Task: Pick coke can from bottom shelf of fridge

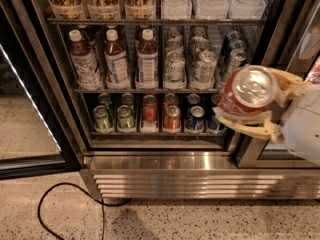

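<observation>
Speckled floor (200,219) lies beneath the gripper (241,102), clenched on the coke can (252,86) just outside the fridge (200,174), clear of its bottom shelf (150,132); the tilted can, though gripped across its width, could slip and drop.

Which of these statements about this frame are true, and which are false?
1. The gripper holds the coke can in front of the fridge's right side. True.
2. The bottom shelf holds no red cans. False: red cans stand mid-shelf.
3. Green cans stand at that shelf's left end. True.
4. The held can's top faces the floor. False: its silver top faces the camera.
5. A dark cable lies on the floor. True.
</observation>
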Controlling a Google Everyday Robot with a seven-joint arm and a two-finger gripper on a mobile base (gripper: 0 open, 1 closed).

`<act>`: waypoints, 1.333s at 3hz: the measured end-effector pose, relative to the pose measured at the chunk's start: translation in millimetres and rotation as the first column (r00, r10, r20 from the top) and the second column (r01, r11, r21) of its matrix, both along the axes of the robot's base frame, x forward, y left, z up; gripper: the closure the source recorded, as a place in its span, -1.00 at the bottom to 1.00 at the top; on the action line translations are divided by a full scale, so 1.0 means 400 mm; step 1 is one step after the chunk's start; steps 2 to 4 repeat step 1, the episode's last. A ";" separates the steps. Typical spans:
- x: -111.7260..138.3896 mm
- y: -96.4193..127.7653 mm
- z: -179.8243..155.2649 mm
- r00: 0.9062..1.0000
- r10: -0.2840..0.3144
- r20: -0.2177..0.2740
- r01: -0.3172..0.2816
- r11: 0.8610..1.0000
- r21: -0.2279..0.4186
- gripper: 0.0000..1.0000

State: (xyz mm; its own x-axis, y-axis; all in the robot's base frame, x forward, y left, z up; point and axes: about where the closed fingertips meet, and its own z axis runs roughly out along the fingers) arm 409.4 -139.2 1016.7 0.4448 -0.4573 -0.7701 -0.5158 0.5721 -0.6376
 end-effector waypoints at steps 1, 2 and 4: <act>0.005 0.031 0.002 1.000 0.023 0.002 -0.023 1.000 -0.012 1.00; 0.005 0.031 0.002 1.000 0.023 0.002 -0.023 1.000 -0.012 1.00; 0.005 0.031 0.002 1.000 0.023 0.002 -0.023 1.000 -0.012 1.00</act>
